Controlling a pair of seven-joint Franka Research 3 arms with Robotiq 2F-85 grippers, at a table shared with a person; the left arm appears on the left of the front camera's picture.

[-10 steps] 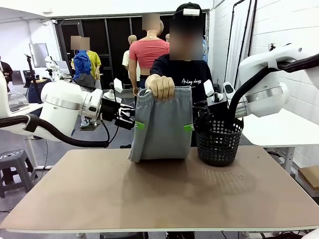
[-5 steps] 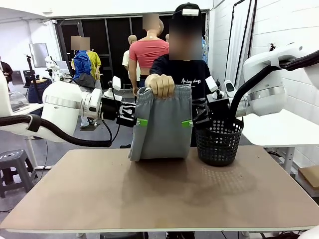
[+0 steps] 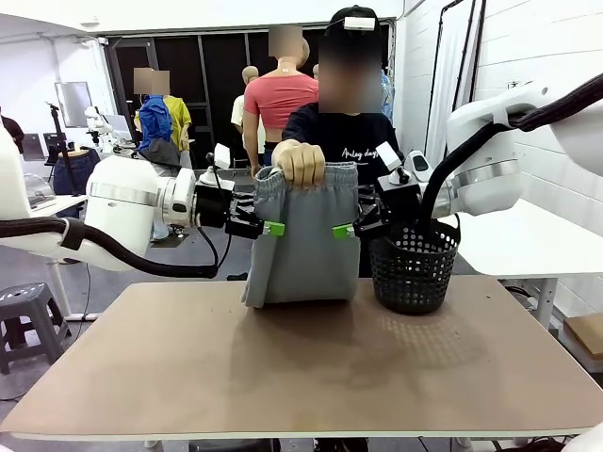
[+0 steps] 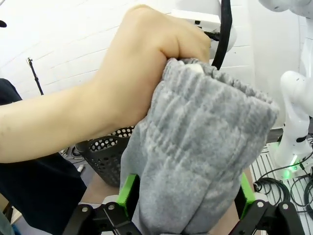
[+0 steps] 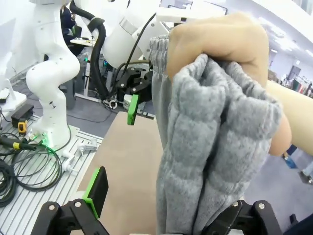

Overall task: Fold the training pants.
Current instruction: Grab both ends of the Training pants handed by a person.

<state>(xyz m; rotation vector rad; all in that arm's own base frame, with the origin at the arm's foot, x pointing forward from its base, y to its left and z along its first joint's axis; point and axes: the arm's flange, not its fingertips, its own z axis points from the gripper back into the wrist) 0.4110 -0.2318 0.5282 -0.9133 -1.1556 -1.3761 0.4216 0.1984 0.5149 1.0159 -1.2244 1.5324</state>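
Training pants (image 3: 306,240) hanging from person's hand (image 3: 300,162); left gripper (image 3: 269,229) and right gripper (image 3: 340,230) spread wide around opposite side edges, clasping nothing.

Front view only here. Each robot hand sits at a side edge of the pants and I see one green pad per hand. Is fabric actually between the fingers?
Observer: Left wrist view says yes. The training pants fill the gap between the open left hand's two pads.
Operator: Right side?
Observer: In the right wrist view the pants hang inside the open right hand too, but off-centre: there is a clear gap to its green pad, and the fabric sits close to the opposite finger.
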